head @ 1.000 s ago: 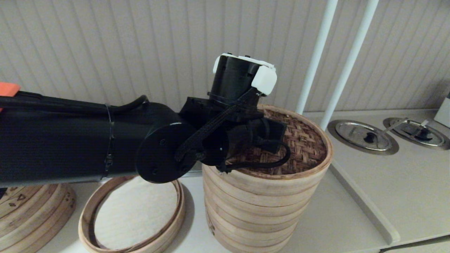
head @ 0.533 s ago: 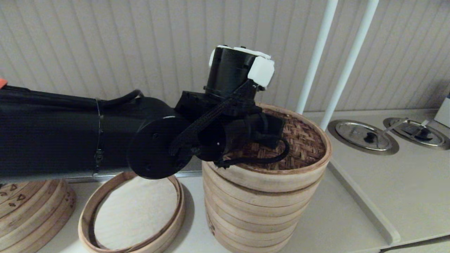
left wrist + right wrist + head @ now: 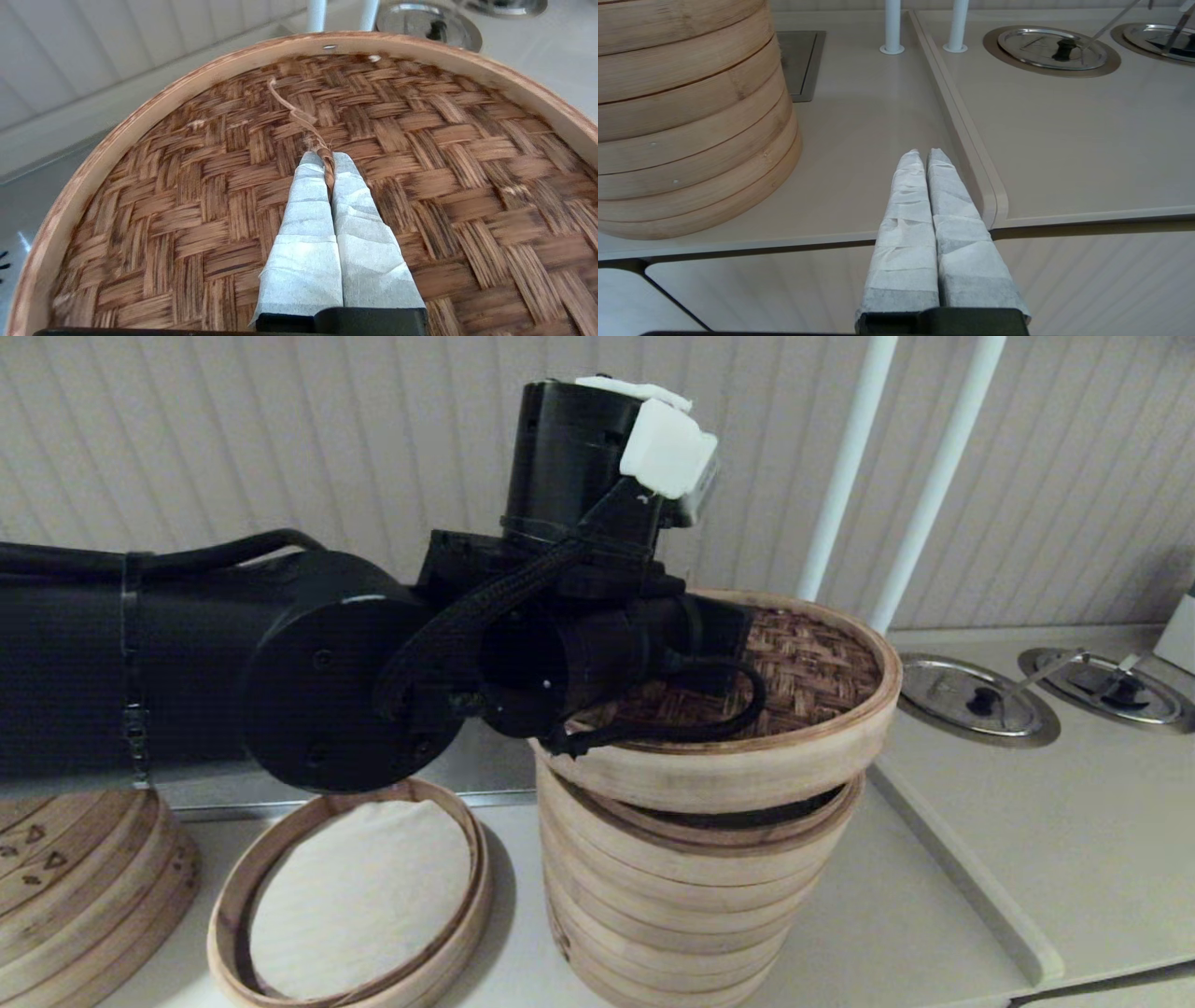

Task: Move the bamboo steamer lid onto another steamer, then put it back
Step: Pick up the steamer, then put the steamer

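Note:
The bamboo steamer lid [image 3: 803, 663], dark woven top inside a pale band rim, hangs slightly tilted just above the tall stack of pale steamer tiers [image 3: 672, 896]. A dark gap shows between the two. My left gripper [image 3: 327, 156] is shut on the lid's twisted brown cord handle [image 3: 328, 169] at the middle of the weave. In the head view the left wrist hides its fingers. My right gripper [image 3: 924, 154] is shut on nothing, low at the counter's front edge, to the right of the stack [image 3: 682, 116].
A low ring tray with white cloth [image 3: 359, 896] lies left of the stack. A stack with triangle marks [image 3: 75, 877] sits at the far left. Two white poles [image 3: 845, 476] rise behind. Metal lids [image 3: 966, 695] are set in the raised counter at the right.
My left arm has risen and carried the lid up off the tall stack. A gap has opened under the lid's rim, and the lid now tilts.

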{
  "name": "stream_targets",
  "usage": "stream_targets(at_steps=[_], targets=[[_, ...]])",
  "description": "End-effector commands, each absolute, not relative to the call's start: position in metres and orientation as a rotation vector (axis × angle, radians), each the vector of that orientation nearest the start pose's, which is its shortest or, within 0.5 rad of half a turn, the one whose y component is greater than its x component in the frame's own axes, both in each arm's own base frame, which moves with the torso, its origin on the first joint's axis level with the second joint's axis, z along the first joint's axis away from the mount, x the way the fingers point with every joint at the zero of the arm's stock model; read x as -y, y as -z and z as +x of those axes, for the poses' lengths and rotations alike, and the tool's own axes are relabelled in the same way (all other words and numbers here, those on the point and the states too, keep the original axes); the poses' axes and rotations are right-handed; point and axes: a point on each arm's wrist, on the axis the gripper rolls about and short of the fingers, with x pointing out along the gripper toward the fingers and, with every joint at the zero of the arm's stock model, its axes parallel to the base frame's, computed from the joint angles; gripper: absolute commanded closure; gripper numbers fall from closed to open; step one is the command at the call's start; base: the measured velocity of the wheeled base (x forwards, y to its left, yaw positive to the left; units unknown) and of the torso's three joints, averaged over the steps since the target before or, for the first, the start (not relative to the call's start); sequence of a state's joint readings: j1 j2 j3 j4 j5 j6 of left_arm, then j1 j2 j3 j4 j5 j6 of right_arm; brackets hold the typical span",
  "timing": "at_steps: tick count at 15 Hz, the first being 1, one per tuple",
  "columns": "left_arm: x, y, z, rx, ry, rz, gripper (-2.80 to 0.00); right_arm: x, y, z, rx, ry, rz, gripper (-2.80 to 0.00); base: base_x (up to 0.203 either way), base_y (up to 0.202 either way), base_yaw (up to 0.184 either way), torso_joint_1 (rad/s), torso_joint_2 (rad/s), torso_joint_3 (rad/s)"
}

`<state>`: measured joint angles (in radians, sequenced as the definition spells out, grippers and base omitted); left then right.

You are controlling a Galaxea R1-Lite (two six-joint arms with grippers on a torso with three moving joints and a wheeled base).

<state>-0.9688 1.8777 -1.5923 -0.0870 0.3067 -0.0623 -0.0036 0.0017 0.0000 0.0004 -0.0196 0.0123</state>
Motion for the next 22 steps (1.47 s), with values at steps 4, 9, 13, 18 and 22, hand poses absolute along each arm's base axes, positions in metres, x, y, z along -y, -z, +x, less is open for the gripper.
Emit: stream_targets(at_steps=[4, 9, 13, 18, 22], targets=[[0.284, -0.309, 0.216, -0.143, 0.611, 0.030, 0.00, 0.000, -0.075, -0.022, -0.004, 0.024, 0.012, 0.00, 0.000, 0.000, 0.000, 0.000, 0.00, 0.000], [0.235, -0.325, 0.211, -0.120, 0.533, 0.016, 0.00, 0.000, -0.075, -0.022, -0.004, 0.023, 0.012, 0.00, 0.000, 0.000, 0.000, 0.000, 0.00, 0.000], [0.170, -0.323, 0.209, -0.137, 0.387, 0.030, 0.00, 0.000, -0.075, -0.022, -0.004, 0.024, 0.012, 0.00, 0.000, 0.000, 0.000, 0.000, 0.00, 0.000], [0.099, -0.311, 0.188, -0.147, 0.245, 0.054, 0.00, 0.000, -0.075, -0.022, -0.004, 0.023, 0.012, 0.00, 0.000, 0.000, 0.000, 0.000, 0.00, 0.000], [0.061, -0.300, 0.167, -0.153, 0.184, 0.072, 0.00, 0.000, -0.075, -0.022, -0.004, 0.025, 0.012, 0.00, 0.000, 0.000, 0.000, 0.000, 0.00, 0.000]])
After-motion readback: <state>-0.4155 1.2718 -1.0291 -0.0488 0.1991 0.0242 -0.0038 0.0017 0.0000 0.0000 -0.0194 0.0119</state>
